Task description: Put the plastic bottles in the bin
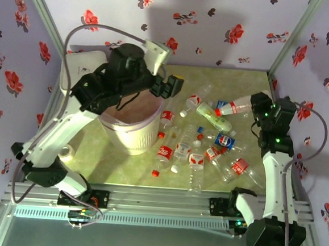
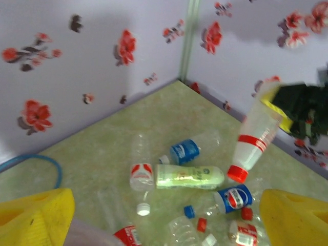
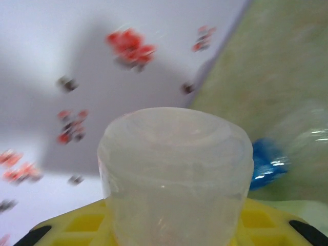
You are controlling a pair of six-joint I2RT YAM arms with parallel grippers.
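Observation:
The cream-white bin point(image 1: 134, 133) with a pink liner stands left of centre, under my left arm. My left gripper point(image 1: 171, 87) hangs open past the bin's far right rim, its yellow fingers point(image 2: 36, 215) spread wide with nothing between them. Several plastic bottles point(image 1: 195, 150) lie scattered right of the bin, among them a green-labelled one point(image 2: 188, 177) and a blue-labelled one point(image 2: 233, 198). My right gripper point(image 1: 257, 107) is shut on a red-capped bottle point(image 1: 233, 108), held tilted above the pile with its cap pointing down point(image 2: 253, 138). That bottle's base point(image 3: 174, 169) sits between the right gripper's yellow fingers.
A white square box point(image 1: 80, 66) sits behind the bin at the back left. A tape roll point(image 1: 66, 152) lies near the left arm. Flowered walls and a corner post point(image 2: 188, 41) close in the green table point(image 1: 244, 84). Caps sit on the bottles' necks.

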